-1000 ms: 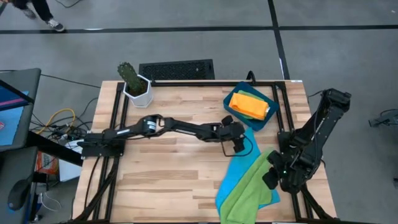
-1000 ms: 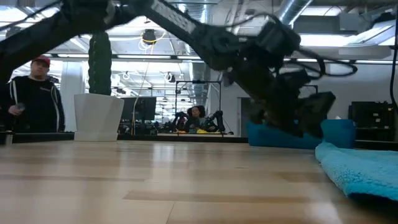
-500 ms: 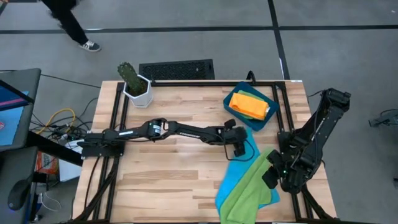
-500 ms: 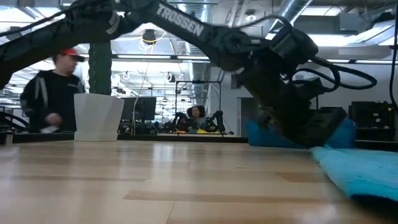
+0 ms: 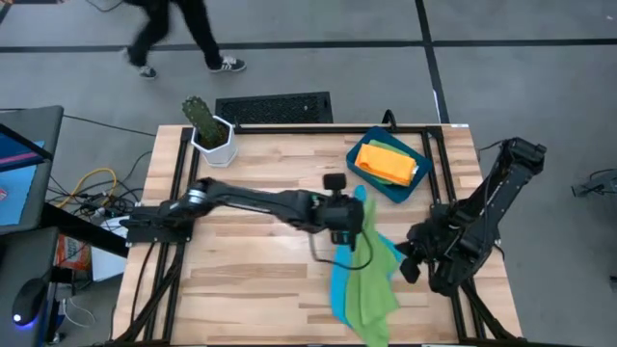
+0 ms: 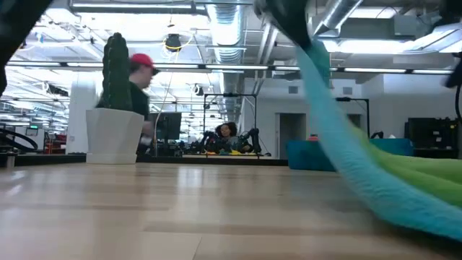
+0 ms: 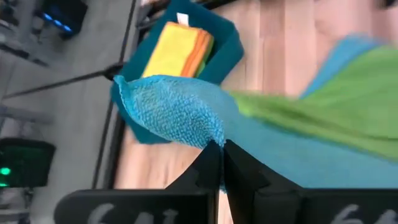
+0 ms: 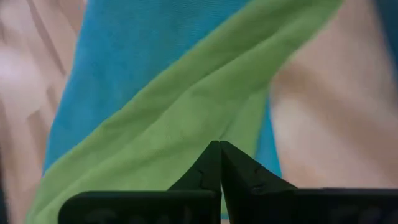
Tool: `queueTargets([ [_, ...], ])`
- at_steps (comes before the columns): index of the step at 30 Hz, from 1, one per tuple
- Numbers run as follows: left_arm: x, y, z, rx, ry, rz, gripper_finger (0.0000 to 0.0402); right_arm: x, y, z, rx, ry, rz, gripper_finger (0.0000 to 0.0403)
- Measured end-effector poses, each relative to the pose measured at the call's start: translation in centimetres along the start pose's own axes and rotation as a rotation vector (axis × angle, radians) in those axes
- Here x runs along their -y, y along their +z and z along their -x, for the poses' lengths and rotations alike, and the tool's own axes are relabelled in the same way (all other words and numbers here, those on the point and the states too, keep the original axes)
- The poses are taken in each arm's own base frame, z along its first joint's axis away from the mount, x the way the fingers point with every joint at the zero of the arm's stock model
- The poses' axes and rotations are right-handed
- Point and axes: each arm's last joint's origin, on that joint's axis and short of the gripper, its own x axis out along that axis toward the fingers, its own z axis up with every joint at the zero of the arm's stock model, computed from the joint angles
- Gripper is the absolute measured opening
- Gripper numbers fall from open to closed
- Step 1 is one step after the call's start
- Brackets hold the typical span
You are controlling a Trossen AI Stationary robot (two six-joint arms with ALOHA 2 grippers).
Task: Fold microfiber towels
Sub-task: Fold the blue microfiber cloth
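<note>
My left gripper (image 5: 352, 217) (image 7: 221, 146) hangs above the table's middle right, shut on a bright blue towel (image 5: 343, 281) (image 6: 339, 152). The towel slopes down from it toward the near right. A lime green towel (image 5: 374, 284) (image 8: 186, 124) lies over the blue towel's lower part. Folded orange and green towels (image 5: 388, 162) rest in the dark blue tray (image 5: 359, 172). My right gripper (image 5: 407, 262) (image 8: 219, 146) is shut at the green towel's right edge. My left gripper pinches a corner of the blue towel (image 7: 198, 127) between its two fingers. That corner is lifted clear; the cloth slopes down to the table (image 6: 404, 209), fairly taut, with the green towel on it. My right gripper's shut fingertips stand over the green towel's edge (image 8: 249, 118); I cannot tell whether they touch it.
A white pot with a cactus (image 5: 210, 135) stands at the far left corner. The tray sits at the far right. Bare wood (image 5: 251, 280) spreads over the left and near middle. A person walks on the floor beyond the far edge (image 5: 178, 34).
My left gripper has dropped onto the blue towel's far corner, taken hold of it, then risen and moved toward the table's left. The corner is lifted clear, and the blue and green towels have slid left. My right gripper has shifted slightly left.
</note>
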Motion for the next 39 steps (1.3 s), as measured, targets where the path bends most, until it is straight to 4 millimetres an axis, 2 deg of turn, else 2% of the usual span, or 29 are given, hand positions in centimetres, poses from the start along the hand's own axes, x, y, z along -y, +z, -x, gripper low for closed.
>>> queueTargets([
  [5,-1.7,0.1,8.6,0.086,-0.029,-0.043,0.0004,-0.3,1.9,-1.2,0.169,-0.051,0.179,0.0046],
  [7,-2.1,-0.3,11.3,0.105,-0.038,-0.097,0.0004,-0.6,3.0,-1.8,0.234,-0.071,0.233,0.0057],
  [10,-2.8,-0.9,14.2,0.135,-0.048,-0.132,0.0004,-1.2,5.2,-2.9,0.313,-0.086,0.280,0.0079],
  [14,-4.8,-1.3,17.8,0.218,-0.058,-0.066,0.0004,-2.3,9.1,-4.9,0.412,-0.031,0.261,0.0108],
  [17,-5.3,-1.6,19.2,0.247,-0.094,-0.048,0.0004,-2.9,11.7,-7.0,0.485,0.017,0.314,0.0122],
  [22,-6.3,-2.8,22.4,0.290,-0.132,-0.051,0.0004,-3.0,14.5,-9.6,0.589,0.097,0.418,0.0136],
  [26,-6.7,-3.5,23.8,0.300,-0.114,-0.028,0.0004,-2.4,15.2,-11.8,0.561,0.171,0.476,0.0148],
  [30,-7.5,-3.9,24.6,0.304,-0.067,0.003,0.0004,-2.4,14.7,-13.7,0.497,0.216,0.473,0.0163],
  [33,-7.7,-4.3,24.5,0.268,-0.011,-0.008,0.0004,-2.9,14.2,-13.5,0.503,0.237,0.486,0.0170],
  [39,-9.1,-4.7,23.1,0.191,0.080,0.082,0.0004,-4.7,13.3,-11.2,0.561,0.270,0.513,0.0165],
])
